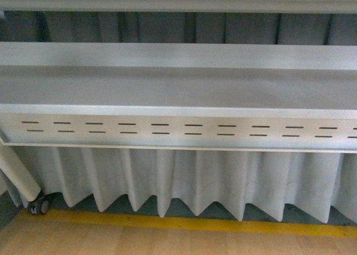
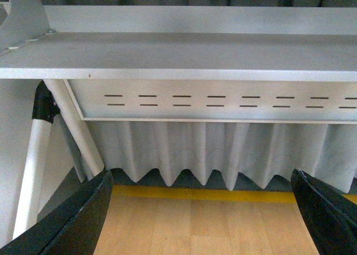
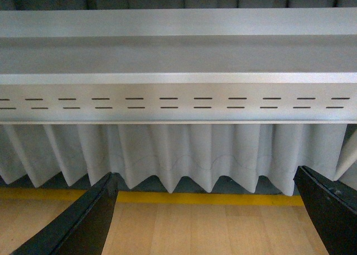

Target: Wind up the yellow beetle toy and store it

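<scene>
We cannot find the yellow beetle toy in any view; it may lie outside the frames. Our left gripper [image 2: 201, 176] and right gripper [image 3: 206, 174] both stand wide apart, holding nothing. Ahead, a smooth grey metal counter [image 1: 178, 87] with a slotted panel [image 1: 178, 139] tops a pleated white curtain [image 1: 184, 182] above a wooden floor [image 1: 167, 241].

Soft, diffuse light is falling from above onto the white tabletop [image 1: 178, 87], and its front lip is catching a mild sheen. The slotted panel [image 1: 184, 129] below is throwing shade across the pleated curtain [image 1: 184, 182], whose folds are greying. All three views are rendering slightly soft and grainy, under a cool bluish cast. The fingers [image 2: 72, 221] of the left gripper [image 2: 202, 177] and those of the right gripper [image 3: 206, 174] are reading as underexposed, featureless black shapes.
</scene>
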Controlling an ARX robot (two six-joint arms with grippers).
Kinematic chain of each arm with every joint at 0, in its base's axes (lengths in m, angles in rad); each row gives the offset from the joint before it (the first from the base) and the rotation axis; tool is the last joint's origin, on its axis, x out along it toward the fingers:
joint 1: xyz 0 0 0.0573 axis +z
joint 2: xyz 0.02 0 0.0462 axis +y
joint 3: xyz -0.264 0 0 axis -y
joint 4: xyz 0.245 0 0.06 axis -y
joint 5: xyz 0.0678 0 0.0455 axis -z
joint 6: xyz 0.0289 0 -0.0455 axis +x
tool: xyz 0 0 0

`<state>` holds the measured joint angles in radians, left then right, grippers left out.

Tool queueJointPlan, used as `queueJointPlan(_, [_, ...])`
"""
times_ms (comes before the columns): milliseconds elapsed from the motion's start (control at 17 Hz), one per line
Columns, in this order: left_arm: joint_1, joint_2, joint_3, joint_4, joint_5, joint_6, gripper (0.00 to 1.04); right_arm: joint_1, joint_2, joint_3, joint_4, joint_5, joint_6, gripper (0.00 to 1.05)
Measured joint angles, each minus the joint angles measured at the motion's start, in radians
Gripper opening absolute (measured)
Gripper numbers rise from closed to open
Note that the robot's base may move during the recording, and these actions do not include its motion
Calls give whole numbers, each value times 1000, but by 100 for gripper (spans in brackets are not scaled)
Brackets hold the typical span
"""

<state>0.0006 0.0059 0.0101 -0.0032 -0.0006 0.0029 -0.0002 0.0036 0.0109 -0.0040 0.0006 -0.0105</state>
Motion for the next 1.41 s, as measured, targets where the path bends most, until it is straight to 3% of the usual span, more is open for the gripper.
queueJointPlan(1415, [0, 0, 0, 0, 0, 0, 98, 0, 0, 0, 0, 0, 0, 98])
